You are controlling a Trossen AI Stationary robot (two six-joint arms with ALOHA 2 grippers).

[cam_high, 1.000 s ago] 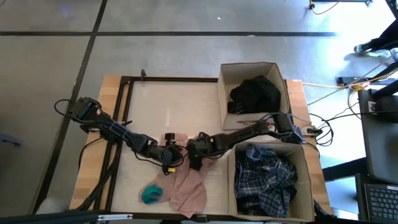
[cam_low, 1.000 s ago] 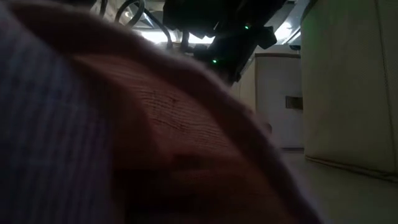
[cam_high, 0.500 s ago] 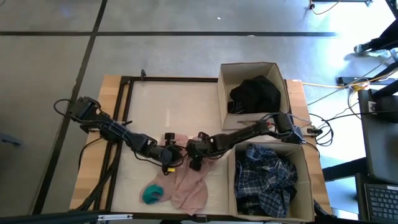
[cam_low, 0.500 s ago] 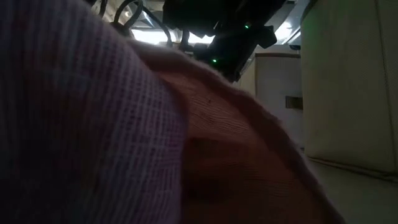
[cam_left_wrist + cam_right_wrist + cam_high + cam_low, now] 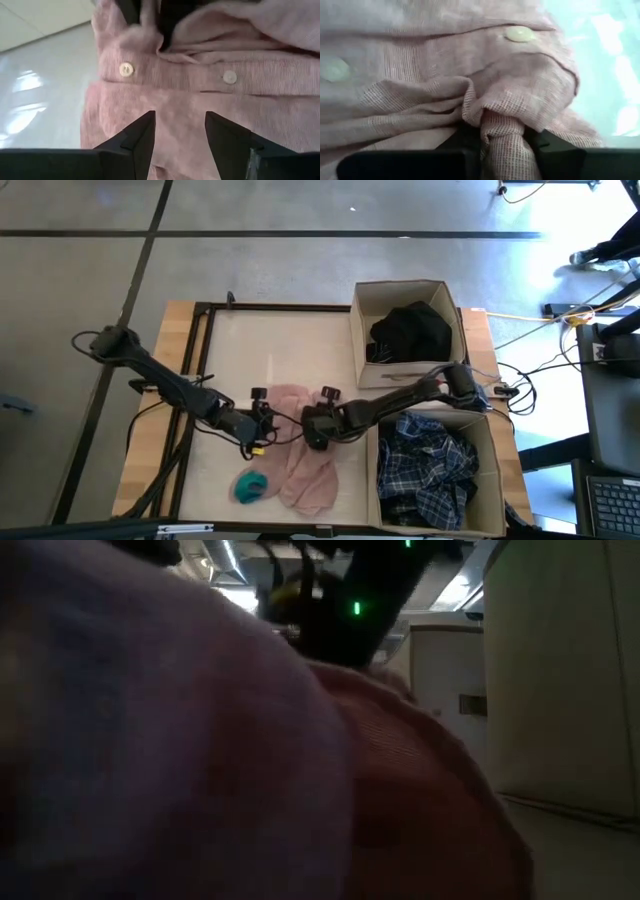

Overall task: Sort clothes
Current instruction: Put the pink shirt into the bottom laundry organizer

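Note:
A large pink garment (image 5: 303, 452) with white buttons lies crumpled on the table's near middle; in the low view this pink garment (image 5: 400, 800) fills most of the picture. A small teal piece (image 5: 248, 486) lies on its near left corner. My right gripper (image 5: 316, 434) stands over the garment's middle, shut on its cloth. My left gripper (image 5: 266, 420) is at the garment's left edge; in its wrist view that gripper (image 5: 180, 135) is open, its fingers just clear of the buttoned cloth (image 5: 175, 75). My right gripper pinches a bunched-up fold of the pink cloth (image 5: 501, 131) between its two fingers, close to the buttoned strip (image 5: 520, 35). Several layers are gathered in the pinch. The rest of the garment lies slack on the table around the fingers.
Two cardboard boxes stand at the table's right: the far one (image 5: 360, 330) holds a black garment (image 5: 410, 330), the near one (image 5: 492, 480) a blue-white plaid one (image 5: 430, 470). A black frame (image 5: 205, 340) runs along the table's left and far sides. Bare table lies at the far left.
My left gripper has risen a little, still over the pink garment's left edge. The garment's far part has shifted a little toward the table's far side, and its near end has pulled a little away from the table's near edge. My right gripper has stayed over the garment's middle.

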